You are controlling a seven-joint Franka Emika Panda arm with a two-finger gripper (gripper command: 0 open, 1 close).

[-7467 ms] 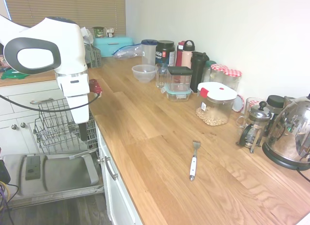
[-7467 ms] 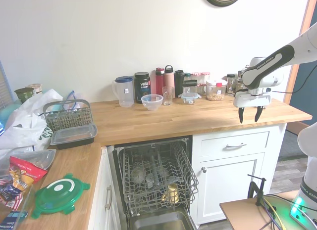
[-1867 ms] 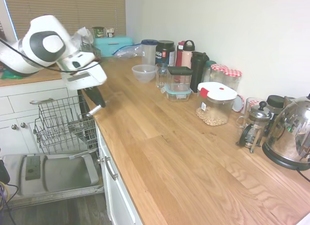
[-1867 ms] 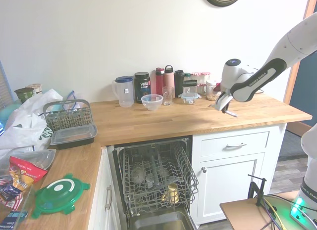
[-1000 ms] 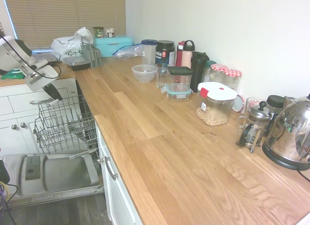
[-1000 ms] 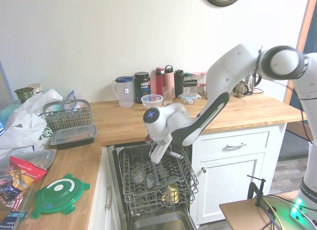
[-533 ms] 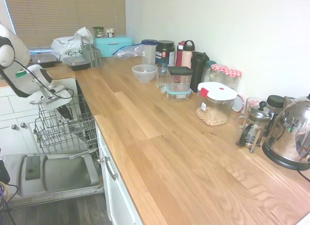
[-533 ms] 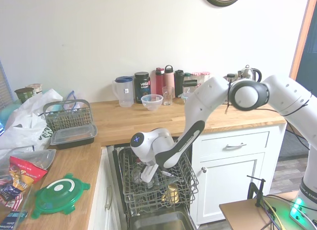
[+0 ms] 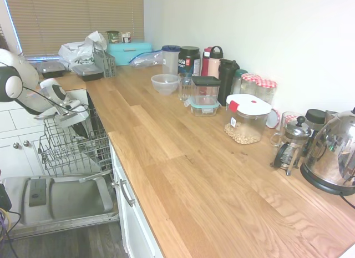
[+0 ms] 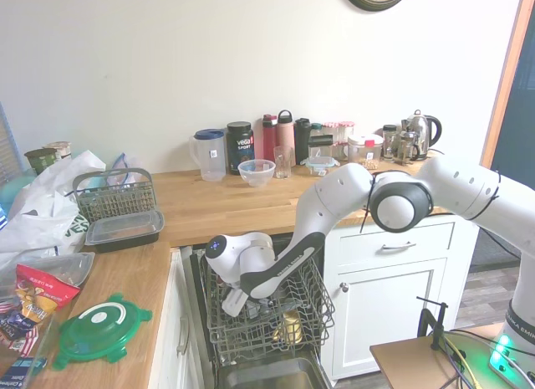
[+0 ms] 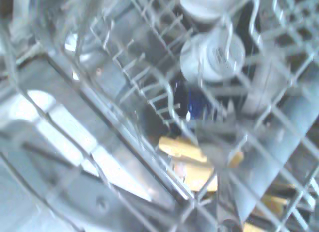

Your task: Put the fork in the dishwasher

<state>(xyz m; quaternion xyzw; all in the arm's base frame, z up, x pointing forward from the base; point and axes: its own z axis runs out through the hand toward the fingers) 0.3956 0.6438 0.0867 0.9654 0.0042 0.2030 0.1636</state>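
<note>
The arm has its wrist low in the pulled-out rack of the dishwasher [image 10: 263, 309], so the carrying part of the job looks largely done and the release is what remains.

Going left to right in the second exterior view: the green lid [image 10: 99, 329] and the grey cutlery basket [image 10: 114, 197] sit on the table well off to one side of the jaws and play no part. Next comes the jaws [image 10: 236, 304] themselves, tucked among the rack wires; in the first exterior view the jaws [image 9: 75, 125] are mostly hidden behind the white wrist housing. I cannot tell whether they are open, closed, or gripping anything, since the wires and housing cover them in both outside views.

The fork can be made out, blurred, at the jaws in the wrist view. It is not on the wooden table [image 9: 183, 158], so my judgement is that it is either still held in the jaws or already let down in the rack.

The wrist view is blurred: wire tines, a pale round item [image 11: 212, 57] and something yellow [image 11: 199, 162] lie below the jaws.

Further right, beyond the jaws, stands the white cabinet.

What is left: release the fork, then withdraw.
</note>
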